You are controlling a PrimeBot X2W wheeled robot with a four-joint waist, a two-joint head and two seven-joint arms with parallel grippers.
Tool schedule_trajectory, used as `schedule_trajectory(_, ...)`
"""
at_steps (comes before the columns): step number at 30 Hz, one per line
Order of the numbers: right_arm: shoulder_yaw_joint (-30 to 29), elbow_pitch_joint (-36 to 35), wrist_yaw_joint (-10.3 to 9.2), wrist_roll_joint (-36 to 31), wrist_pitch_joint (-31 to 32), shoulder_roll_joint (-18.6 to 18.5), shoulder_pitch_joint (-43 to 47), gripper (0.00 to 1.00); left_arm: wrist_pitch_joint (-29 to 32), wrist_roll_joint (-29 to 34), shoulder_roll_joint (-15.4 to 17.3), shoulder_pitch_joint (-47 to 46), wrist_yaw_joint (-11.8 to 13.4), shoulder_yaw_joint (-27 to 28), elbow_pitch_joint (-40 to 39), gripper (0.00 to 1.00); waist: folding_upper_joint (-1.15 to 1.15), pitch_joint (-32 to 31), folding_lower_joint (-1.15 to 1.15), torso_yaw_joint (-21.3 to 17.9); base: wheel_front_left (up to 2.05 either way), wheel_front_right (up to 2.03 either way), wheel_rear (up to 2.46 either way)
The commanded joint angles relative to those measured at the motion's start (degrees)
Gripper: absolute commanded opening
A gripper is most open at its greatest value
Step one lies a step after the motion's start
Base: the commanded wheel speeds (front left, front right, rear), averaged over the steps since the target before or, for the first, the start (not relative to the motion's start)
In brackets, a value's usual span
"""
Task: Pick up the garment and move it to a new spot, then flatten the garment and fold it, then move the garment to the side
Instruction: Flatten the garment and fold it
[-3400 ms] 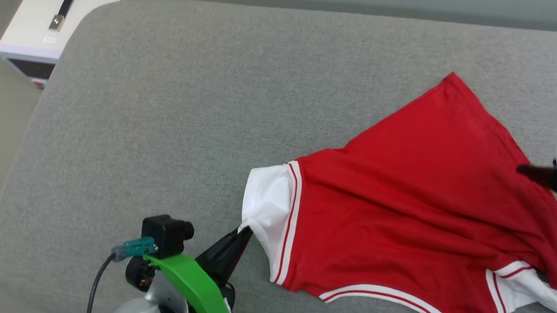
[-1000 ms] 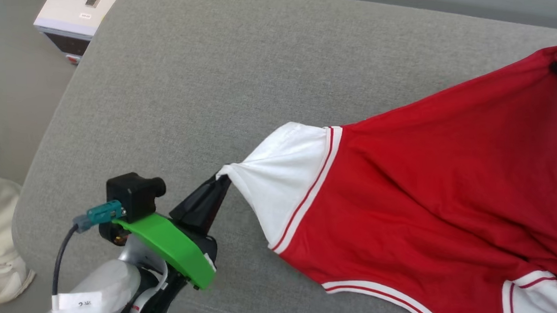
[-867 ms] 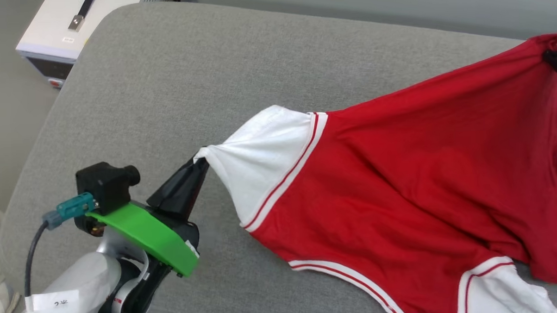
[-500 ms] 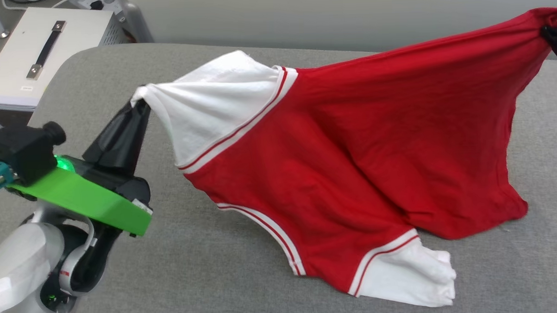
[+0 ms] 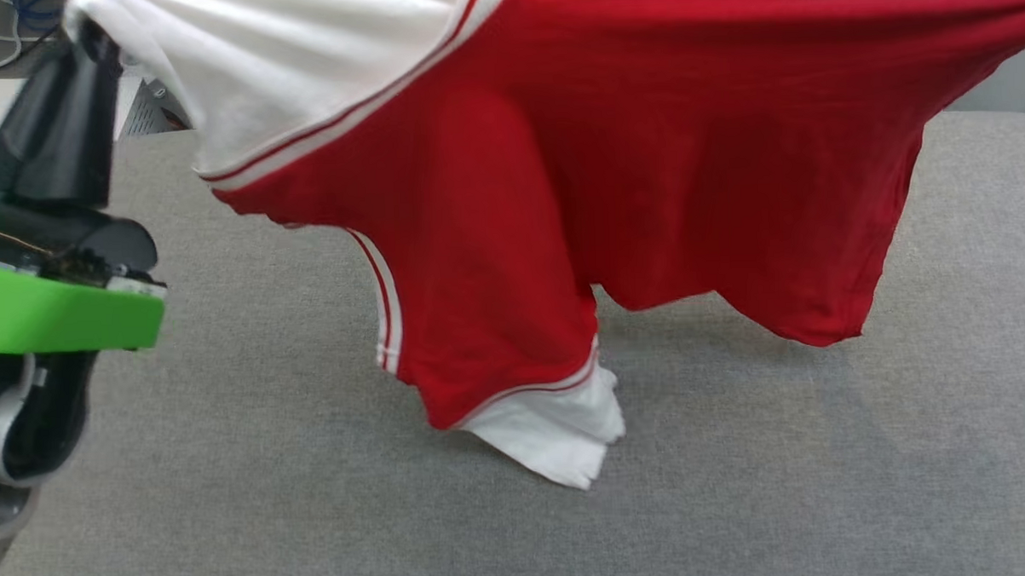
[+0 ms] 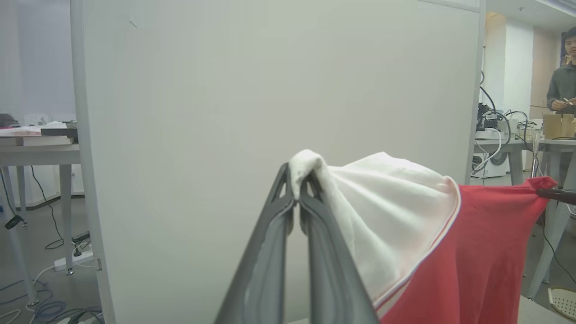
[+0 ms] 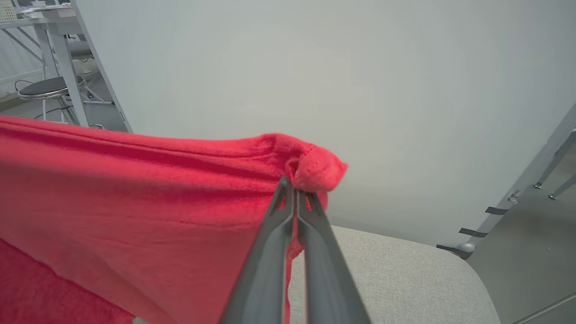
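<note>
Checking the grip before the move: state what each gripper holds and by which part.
Left gripper pinches the garment by a white sleeve's edge; right gripper pinches a red corner of it.

Grey fabric cushion [image 5: 316,516], white sleeve [image 5: 560,440] of garment [image 5: 644,147] touching it

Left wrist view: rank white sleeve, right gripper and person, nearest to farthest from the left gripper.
1. White sleeve, pinched by the left gripper.
2. Right gripper, to the right, holding the garment by its red corner.
3. Person, far right, in the background.
</note>
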Motion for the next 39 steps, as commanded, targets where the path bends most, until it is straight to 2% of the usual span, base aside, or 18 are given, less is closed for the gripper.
schedule_trajectory(1,-0.7,-1.0,-0.06,-0.5,-0.6,0.3,0.8,0.0,-0.9,1.0,0.7,-2.1,0.8,1.4,-0.5,0.0,0.0,0.2,0.0,-0.5,0.0,0.0,0.0)
schedule_trajectory(7,-2.3,-3.6,-0.06,-1.5,-2.2,1.3,-0.5,0.0,-1.6,2.2,1.8,-7.5,1.3,4.6,-2.2,0.0,0.0,1.9,0.0,-1.2,0.0,0.0,0.0)
schedule_trajectory(12,-3.2,-4.0,-0.06,-2.6,-4.0,1.7,-3.1,0.0,0.2,3.0,3.4,-12.1,0.4,5.1,-1.8,0.0,0.0,4.9,0.0,-1.5,0.0,0.0,0.0)
schedule_trajectory(18,-3.0,-2.0,-0.06,-4.1,-6.7,1.0,-7.5,0.0,2.8,3.7,4.9,-18.7,-2.5,4.6,1.8,0.0,0.0,10.3,0.0,-1.5,0.0,0.0,0.0)
schedule_trajectory(23,-2.5,2.1,-0.06,-5.8,-9.5,0.4,-13.7,0.0,4.5,3.8,4.9,-26.1,-6.2,3.7,6.5,0.0,0.0,15.7,0.0,-1.3,0.0,0.0,0.0)
schedule_trajectory(26,-3.1,5.8,-0.06,-5.7,-10.7,1.3,-18.5,0.0,5.4,4.2,4.4,-31.4,-8.5,2.9,10.0,0.0,0.0,19.3,0.0,-1.3,0.0,0.0,0.0)
schedule_trajectory(33,-0.3,14.6,-0.06,-9.0,-16.7,1.0,-31.4,0.0,6.5,6.6,1.2,-45.5,-13.7,0.5,20.3,0.0,0.0,27.2,0.0,-1.3,0.0,0.0,0.0)
schedule_trajectory(37,0.5,21.6,-0.06,-11.8,-21.9,3.1,-40.3,0.0,4.7,9.9,-1.1,-54.8,-15.7,-0.5,28.7,0.0,0.0,31.2,0.0,-2.0,0.0,0.0,0.0)
schedule_trajectory(39,1.9,27.3,-0.06,-14.9,-26.9,4.1,-46.4,0.0,1.8,12.2,-3.3,-61.4,-16.9,-1.1,36.0,0.0,0.0,33.7,0.0,-2.3,0.0,0.0,0.0)
